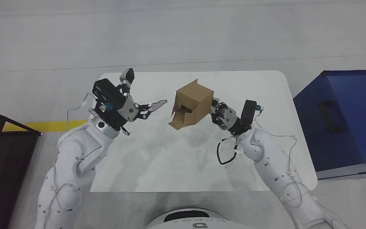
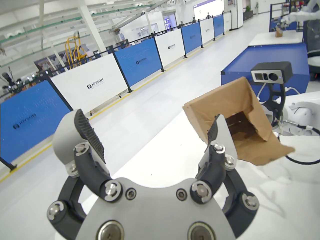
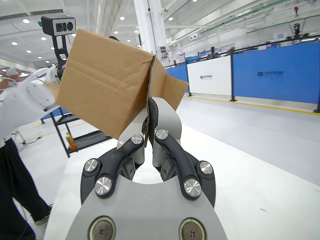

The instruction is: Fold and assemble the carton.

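A: In the top view, where is the brown corrugated cardboard carton (image 1: 193, 102) found, and why there?

B: It is held, apparently clear of the white bench (image 1: 171, 166), pinched at one side by the right tool (image 1: 213, 110). Raised this way, its loose flaps can probably be reached from the opposite side. The left tool (image 1: 146, 90) is spread wide near the open end, not touching it. That arm is bent at the elbow, with the wrist turned toward the carton.

A: What is added by the left wrist view?

B: The left tool (image 2: 150, 116) is seen wide and empty, aimed past the open mouth of the carton (image 2: 212, 101), where one flap hangs down unfolded. Folding a flap is judged to be the step in hand.

A: And by the right wrist view?

B: The right tool (image 3: 150, 108) is shown narrow, clamped on a cardboard wall at the corner seam, with the carton (image 3: 105, 86) tilted upward beyond it.
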Motion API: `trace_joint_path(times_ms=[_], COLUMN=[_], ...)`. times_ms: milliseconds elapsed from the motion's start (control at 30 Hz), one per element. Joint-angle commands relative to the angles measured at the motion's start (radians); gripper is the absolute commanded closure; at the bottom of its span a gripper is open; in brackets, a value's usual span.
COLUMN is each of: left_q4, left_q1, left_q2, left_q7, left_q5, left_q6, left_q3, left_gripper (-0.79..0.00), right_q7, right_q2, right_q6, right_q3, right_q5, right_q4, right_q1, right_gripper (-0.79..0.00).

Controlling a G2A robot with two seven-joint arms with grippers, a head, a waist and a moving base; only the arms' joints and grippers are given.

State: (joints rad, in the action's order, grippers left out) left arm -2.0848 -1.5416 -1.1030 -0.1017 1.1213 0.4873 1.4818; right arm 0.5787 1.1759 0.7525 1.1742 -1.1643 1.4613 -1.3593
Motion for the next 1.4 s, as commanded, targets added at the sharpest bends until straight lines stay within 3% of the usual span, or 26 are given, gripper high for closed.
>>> trace_joint_path(times_ms=[0, 100, 167, 500, 700, 833, 1033, 1100, 1167, 1200, 1233, 1300, 1367], left_q4=[0.018, 0.042, 0.057, 0.056, 0.070, 0.149, 0.261, 0.291, 0.316, 0.329, 0.341, 0.351, 0.351], left_q1=[-0.039, -0.067, -0.066, -0.060, -0.042, -0.015, 0.017, 0.030, 0.044, 0.051, 0.061, 0.088, 0.088], left_q2=[0.001, 0.009, 0.014, 0.015, 0.015, 0.015, 0.015, 0.013, 0.012, 0.011, 0.011, 0.016, 0.016], left_q7=[-0.080, -0.284, -0.399, -0.415, -0.474, -0.523, -0.661, -0.707, -0.753, -0.774, -0.792, -0.810, -0.810], left_q5=[-0.219, -0.563, -0.799, -0.824, -0.725, -0.911, -1.323, -1.464, -1.561, -1.602, -1.616, -1.500, -1.500], left_q6=[0.003, -0.009, -0.073, -0.088, -0.005, 0.061, -0.074, -0.124, -0.170, -0.195, -0.215, -0.208, -0.208], left_q3=[0.035, 0.088, 0.119, 0.136, 0.009, -0.033, -0.069, -0.086, -0.100, -0.109, -0.116, -0.116, -0.116], left_gripper=[-0.785, -0.785, -0.785, -0.785, -0.785, -0.785, -0.785, -0.696, -0.659, -0.711, -0.785, -0.785, -0.785], right_q7=[0.030, 0.076, 0.096, 0.100, 0.096, 0.093, 0.096, 0.101, 0.106, 0.108, 0.110, 0.112, 0.106], right_q2=[-0.005, -0.012, -0.016, -0.017, -0.016, -0.015, -0.014, -0.013, -0.012, -0.012, -0.012, -0.012, -0.011], right_q6=[-0.047, -0.126, -0.172, -0.192, -0.177, -0.175, -0.176, -0.185, -0.193, -0.195, -0.197, -0.202, -0.229], right_q3=[0.022, 0.049, 0.064, 0.070, 0.071, 0.083, 0.088, 0.086, 0.085, 0.086, 0.086, 0.086, 0.089], right_q5=[-0.071, -0.177, -0.228, -0.247, -0.196, -0.140, -0.128, -0.128, -0.129, -0.129, -0.130, -0.131, -0.146], right_q4=[0.010, 0.030, 0.042, 0.048, 0.050, 0.035, 0.025, 0.032, 0.037, 0.037, 0.038, 0.038, 0.042], right_q1=[-0.018, -0.052, -0.071, -0.079, -0.083, -0.086, -0.085, -0.090, -0.094, -0.095, -0.095, -0.096, -0.098], right_gripper=[0.000, 0.000, 0.000, 0.000, 0.000, 0.000, 0.000, 0.000, 0.000, 0.000, 0.000, 0.000, 0.000])
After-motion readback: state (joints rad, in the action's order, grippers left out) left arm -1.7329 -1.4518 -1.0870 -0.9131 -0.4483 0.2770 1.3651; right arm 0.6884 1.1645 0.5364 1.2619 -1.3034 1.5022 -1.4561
